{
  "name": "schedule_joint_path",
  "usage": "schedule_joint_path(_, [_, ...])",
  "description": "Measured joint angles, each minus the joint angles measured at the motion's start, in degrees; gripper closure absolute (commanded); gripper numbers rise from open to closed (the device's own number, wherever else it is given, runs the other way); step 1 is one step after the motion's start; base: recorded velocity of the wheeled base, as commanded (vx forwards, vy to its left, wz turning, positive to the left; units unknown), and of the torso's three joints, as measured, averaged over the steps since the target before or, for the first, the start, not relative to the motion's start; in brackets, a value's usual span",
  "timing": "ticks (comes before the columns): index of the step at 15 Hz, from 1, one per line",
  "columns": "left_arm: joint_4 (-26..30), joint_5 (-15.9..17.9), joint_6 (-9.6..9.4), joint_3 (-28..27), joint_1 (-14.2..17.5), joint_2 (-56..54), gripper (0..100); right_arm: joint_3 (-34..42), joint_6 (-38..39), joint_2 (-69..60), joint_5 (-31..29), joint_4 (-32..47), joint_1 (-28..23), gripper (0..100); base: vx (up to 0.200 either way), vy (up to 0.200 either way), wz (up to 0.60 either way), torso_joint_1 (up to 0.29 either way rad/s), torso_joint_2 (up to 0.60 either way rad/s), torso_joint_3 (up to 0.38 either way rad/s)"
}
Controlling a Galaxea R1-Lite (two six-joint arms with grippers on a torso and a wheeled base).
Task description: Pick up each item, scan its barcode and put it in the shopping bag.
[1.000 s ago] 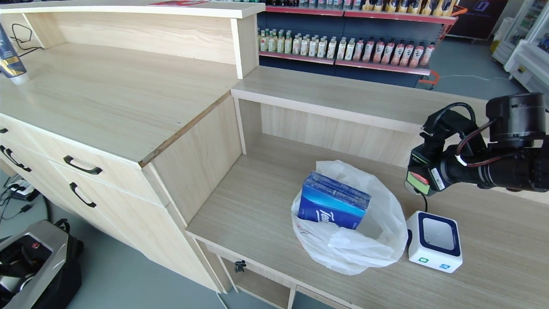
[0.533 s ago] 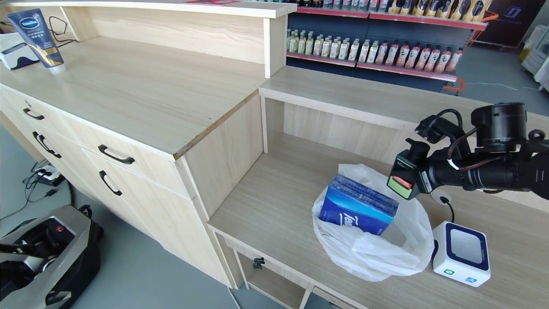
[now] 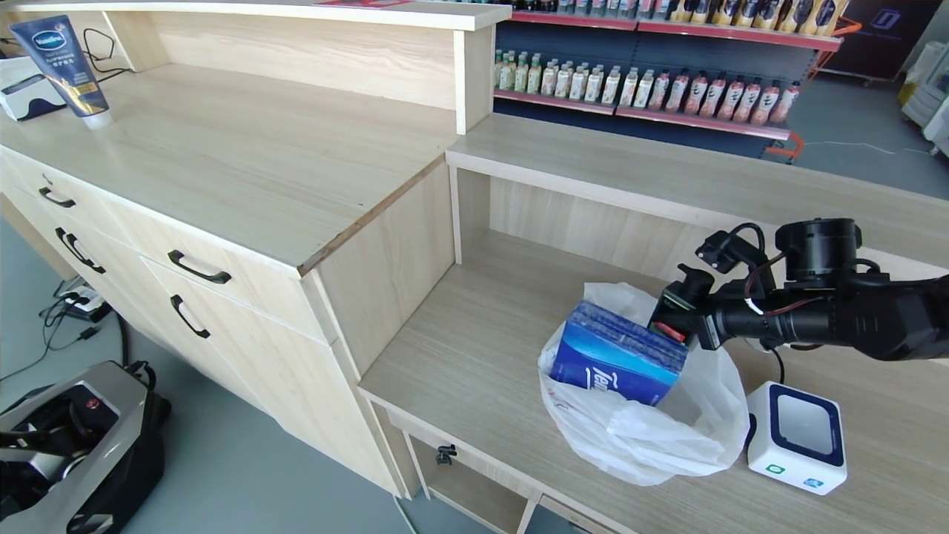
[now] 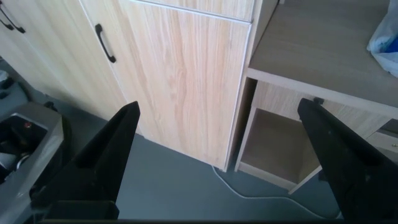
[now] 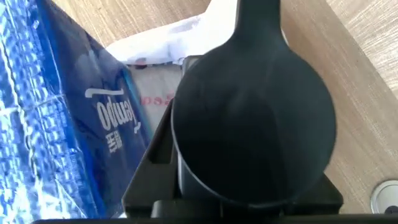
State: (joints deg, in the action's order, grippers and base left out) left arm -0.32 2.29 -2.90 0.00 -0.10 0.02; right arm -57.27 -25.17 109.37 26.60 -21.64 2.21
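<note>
A pale wood checkout counter runs in two levels. The upper counter (image 3: pixel 245 170) has black-handled drawers (image 3: pixel 196 267) in its front. The lower counter (image 3: pixel 474 348) is set into a recess beside it. Behind the counters are store shelves (image 3: pixel 645 81) with rows of bottles, and the floor (image 3: pixel 245 460) is grey.

At the far left corner of the upper counter a blue tube (image 3: pixel 63 63) stands cap down, just beside a white device (image 3: pixel 26 93).

On the lower counter, near its front edge, sits the white shopping bag (image 3: pixel 704 415) with its mouth open. A blue tissue pack (image 3: pixel 619 360) lies tilted inside it, its upper part sticking out above the rim. A white scanner (image 3: pixel 797 437) with a dark-framed window stands just beside the bag, toward the counter's right end.

The right claw (image 3: pixel 671 320) hangs over the far rim of the bag, right at the top corner of the tissue pack; I cannot tell whether they touch. In the right wrist view a black rounded thing (image 5: pixel 255 124) sits close in front, with the tissue pack (image 5: pixel 50 124), the shopping bag (image 5: pixel 168 43) and bare counter (image 5: pixel 348 74) beyond it. This claw is clenched.

The left claw (image 4: pixel 217 106) is released, spread wide, high over the floor in front of the cabinet and well apart from the bag
</note>
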Motion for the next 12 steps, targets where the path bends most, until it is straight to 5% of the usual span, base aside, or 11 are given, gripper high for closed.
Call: schedule_joint_path(12, [-0.01,0.0,0.01,0.0,0.0,0.0,0,1.35,-4.46,8.13,7.28,-5.51,-1.55,100,0.0,0.0,0.0,0.0,0.0,0.0])
